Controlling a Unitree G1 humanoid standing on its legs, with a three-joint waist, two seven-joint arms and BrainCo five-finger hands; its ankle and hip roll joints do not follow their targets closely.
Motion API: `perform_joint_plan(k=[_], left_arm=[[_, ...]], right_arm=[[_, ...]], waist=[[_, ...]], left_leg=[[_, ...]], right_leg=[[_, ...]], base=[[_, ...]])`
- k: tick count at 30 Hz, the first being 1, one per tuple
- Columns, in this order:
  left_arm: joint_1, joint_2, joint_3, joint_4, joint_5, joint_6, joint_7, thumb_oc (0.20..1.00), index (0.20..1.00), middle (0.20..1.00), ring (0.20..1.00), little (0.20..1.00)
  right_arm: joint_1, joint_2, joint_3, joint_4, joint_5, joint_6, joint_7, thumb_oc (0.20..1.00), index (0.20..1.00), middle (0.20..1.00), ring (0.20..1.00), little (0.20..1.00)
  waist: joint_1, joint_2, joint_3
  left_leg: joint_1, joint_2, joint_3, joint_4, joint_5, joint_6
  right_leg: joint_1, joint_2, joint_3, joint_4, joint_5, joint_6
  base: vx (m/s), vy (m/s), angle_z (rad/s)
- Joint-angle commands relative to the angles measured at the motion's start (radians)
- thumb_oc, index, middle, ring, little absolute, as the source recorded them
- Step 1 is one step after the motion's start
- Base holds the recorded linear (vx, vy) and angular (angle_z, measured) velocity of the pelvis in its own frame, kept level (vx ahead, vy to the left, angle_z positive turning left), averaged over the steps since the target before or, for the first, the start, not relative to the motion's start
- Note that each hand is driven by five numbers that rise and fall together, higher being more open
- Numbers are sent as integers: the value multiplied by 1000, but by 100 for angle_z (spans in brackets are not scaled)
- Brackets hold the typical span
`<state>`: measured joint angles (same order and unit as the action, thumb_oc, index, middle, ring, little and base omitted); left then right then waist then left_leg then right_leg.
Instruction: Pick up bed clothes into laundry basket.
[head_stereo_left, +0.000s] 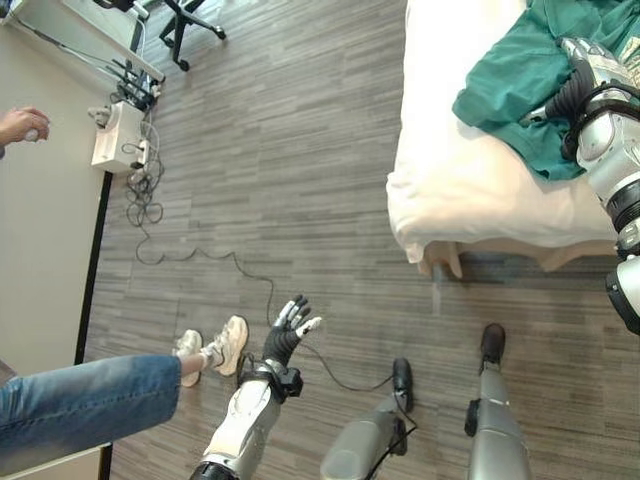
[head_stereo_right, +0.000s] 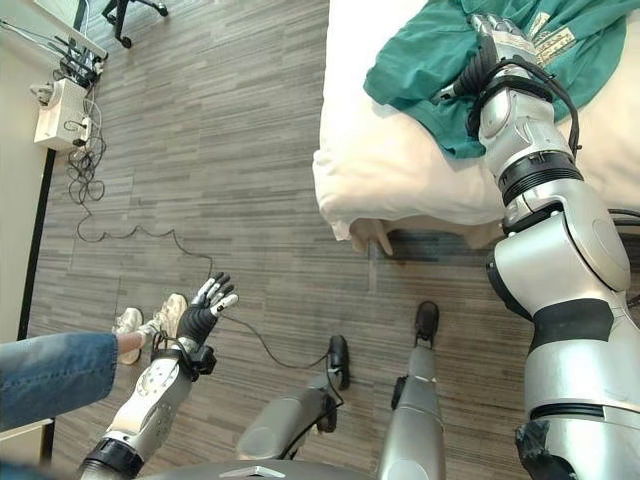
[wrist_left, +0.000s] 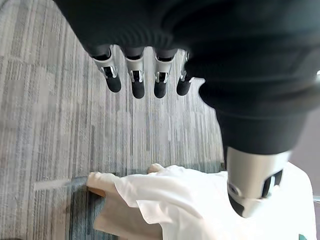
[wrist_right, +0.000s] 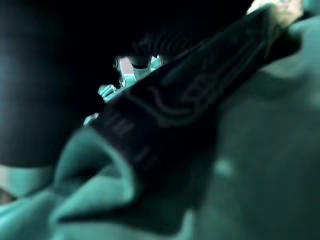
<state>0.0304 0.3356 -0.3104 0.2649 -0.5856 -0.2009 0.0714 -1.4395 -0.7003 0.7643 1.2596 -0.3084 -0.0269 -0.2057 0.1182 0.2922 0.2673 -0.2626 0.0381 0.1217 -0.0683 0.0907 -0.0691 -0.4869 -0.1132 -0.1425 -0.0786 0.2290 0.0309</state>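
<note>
The floor (head_stereo_left: 300, 150) is grey wood strips, and it is filling most of the head views. The bed (head_stereo_right: 400, 170) is standing on it at the right, with a white sheet hanging over its corner. A green cloth (head_stereo_right: 420, 60) is lying crumpled on top of the bed, near the edge. This is the thing to pick up, and it is still sitting on the bed.

The right hand (head_stereo_right: 500, 40) is reaching out over the bed and is resting down on the green cloth. The right wrist view is very dark, with green folds all around, so I cannot tell if the fingers are curling on the cloth or not.

A person's leg (head_stereo_left: 90, 395) in blue jeans is sticking in from the left, low down, with a pale shoe (head_stereo_left: 230, 343) on the floor. A person's hand (head_stereo_left: 20, 124) is showing at the far left edge, higher up.

The left hand (head_stereo_left: 288, 330) is hanging over the floor, well apart from the bed and just beside the shoe. Its fingers (wrist_left: 136, 82) are spreading out straight and holding nothing.

A white box (head_stereo_left: 117, 137) with plugs is sitting by the wall at the left, and a thin cable (head_stereo_left: 200, 255) is snaking from it across the floor. A black chair leg (head_stereo_left: 190, 25) is showing near the top.
</note>
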Motion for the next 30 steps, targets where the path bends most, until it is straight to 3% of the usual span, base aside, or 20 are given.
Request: perform_joint_plan(k=[1, 6, 10, 13, 15, 16, 20, 23, 27, 30], left_arm=[[-24, 16, -12, -54, -20, -43, 7, 1000, 1000, 1000, 1000, 1000], [-26, 12, 0, -50, -20, -47, 18, 1000, 1000, 1000, 1000, 1000], [-22, 27, 42, -44, -13, -50, 29, 1000, 1000, 1000, 1000, 1000], [-25, 28, 44, -36, -7, -50, 34, 1000, 1000, 1000, 1000, 1000], [-30, 30, 44, -26, -3, -45, 32, 1000, 1000, 1000, 1000, 1000], [-30, 32, 44, -26, -3, -45, 32, 1000, 1000, 1000, 1000, 1000], [-26, 51, 67, -6, -2, -25, 23, 1000, 1000, 1000, 1000, 1000], [-7, 65, 75, 5, 7, -7, 7, 1000, 1000, 1000, 1000, 1000], [21, 51, 91, 19, 47, 27, -2, 1000, 1000, 1000, 1000, 1000], [31, 11, 85, 32, 77, 55, 15, 1000, 1000, 1000, 1000, 1000]], right_arm=[[-45, -13, 134, 58, -73, 20, 76, 200, 200, 200, 200, 200], [-76, -43, 171, 31, -115, 19, 54, 200, 200, 200, 200, 200], [-161, -91, 230, -98, -140, 15, 21, 200, 200, 200, 200, 200], [-145, -112, 162, -145, -46, 15, -11, 200, 200, 200, 200, 200], [-98, -139, 29, -258, 167, -2, -37, 200, 200, 200, 200, 200], [-96, -139, 26, -260, 166, -1, -37, 200, 200, 200, 200, 200], [94, -178, -251, -451, 565, -77, -53, 200, 200, 200, 200, 200], [261, -195, -380, -587, 701, -113, -20, 200, 200, 200, 200, 200], [635, -174, -608, -908, 925, -181, 62, 200, 200, 200, 200, 200], [938, -103, -801, -1145, 1096, -230, 107, 200, 200, 200, 200, 200]], waist=[[-13, -44, 46], [-26, -48, 44], [-59, -74, 31], [-72, -82, 23], [-93, -97, 12], [-91, -100, 11], [-134, -152, -42], [-161, -194, -75], [-227, -247, -138], [-270, -291, -201]], left_leg=[[2, -17, -66, -19, 94, -81], [11, -21, -53, -19, 74, -75], [39, -26, -38, -19, 38, -66], [58, -26, -37, -19, 24, -62], [91, -22, -31, -19, -5, -54], [88, -23, -31, -19, -2, -54], [161, -11, -2, -19, -44, -33], [207, -6, 14, -19, -60, -25], [283, 6, 58, -19, -86, -10], [326, 15, 92, -19, -104, -9]], right_leg=[[35, -41, 53, 93, -109, 80], [42, -48, 64, 90, -103, 88], [68, -55, 65, 85, -99, 95], [88, -62, 65, 83, -99, 98], [121, -62, 58, 78, -101, 103], [119, -63, 59, 76, -98, 102], [195, -49, 62, 57, -94, 115], [236, -41, 65, 50, -90, 122], [281, -24, 64, 72, -86, 136], [319, -8, 77, 59, -84, 141]], base=[[7, 49, 2], [4, 30, 2], [6, 35, -1], [6, 30, -1], [0, 0, 0], [37, 14, 3], [72, -1, -7], [60, -2, -13], [59, 55, -27], [74, 27, -50]])
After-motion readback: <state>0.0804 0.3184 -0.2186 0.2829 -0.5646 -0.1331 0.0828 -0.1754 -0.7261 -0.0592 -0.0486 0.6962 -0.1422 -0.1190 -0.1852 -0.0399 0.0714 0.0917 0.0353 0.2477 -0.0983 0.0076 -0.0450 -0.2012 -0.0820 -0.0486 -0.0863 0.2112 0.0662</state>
